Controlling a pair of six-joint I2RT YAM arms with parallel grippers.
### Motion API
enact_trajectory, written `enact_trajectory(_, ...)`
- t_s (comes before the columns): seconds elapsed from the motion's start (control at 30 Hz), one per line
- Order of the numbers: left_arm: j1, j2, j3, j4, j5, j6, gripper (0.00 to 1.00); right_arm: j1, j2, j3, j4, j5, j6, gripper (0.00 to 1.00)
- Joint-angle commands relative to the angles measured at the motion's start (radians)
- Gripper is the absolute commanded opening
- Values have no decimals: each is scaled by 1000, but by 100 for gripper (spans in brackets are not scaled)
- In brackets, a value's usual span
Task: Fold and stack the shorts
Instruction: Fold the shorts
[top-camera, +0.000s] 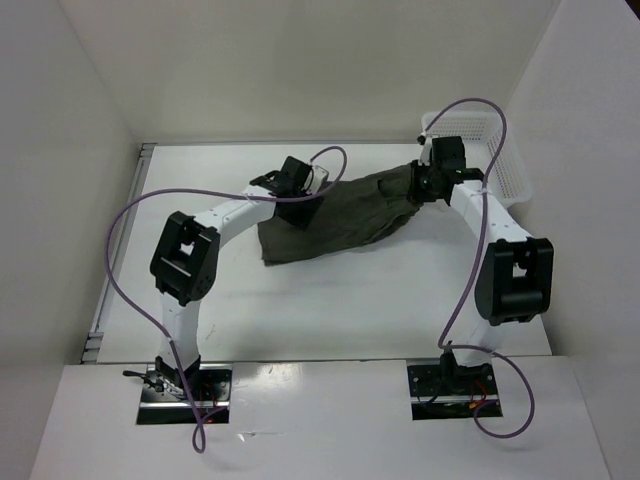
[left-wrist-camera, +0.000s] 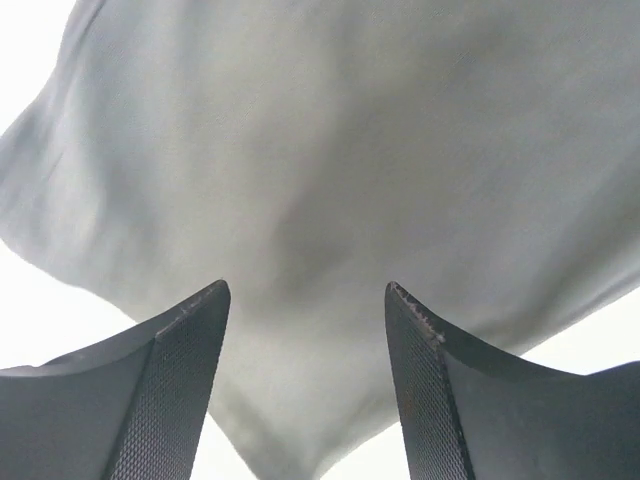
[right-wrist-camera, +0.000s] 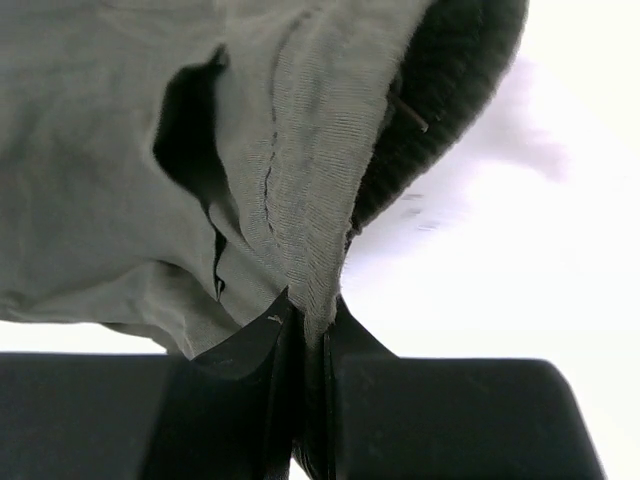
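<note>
Shorts (top-camera: 340, 215): lying across the counter (top-camera: 330, 310).
Left end effector (left-wrist-camera: 305, 298): jaws apart over the cloth, gripping nothing.
Right end effector (right-wrist-camera: 310, 318): pinched on the waistband (right-wrist-camera: 320, 180).

Bright, even overhead light; both wrist views partly washed out.

In the top view the white table (top-camera: 330, 310) and walls (top-camera: 300, 60) are evenly lit and sharp, with only a soft, narrow shadow along the near edge of the shorts (top-camera: 340, 215). The left wrist view is hazy and low in contrast: the cloth reads pale grey and the table around it is blown out to plain white. In the right wrist view the ribbed cloth is crisp near the lens, while the far right background is overexposed and smeared.
</note>
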Motion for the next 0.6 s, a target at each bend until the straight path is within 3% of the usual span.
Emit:
enact_trajectory(0.0,31,-69,-76,42,-22,4,71,1,-99,57,-21,121,-111,0)
enact_trajectory(0.27,31,-80,-125,76,44,4,74,11,-133,129,2,313,-272,0)
enact_trajectory(0.57,31,32,-50,108,164,4,74,243,-41,191,25,475,-390,0)
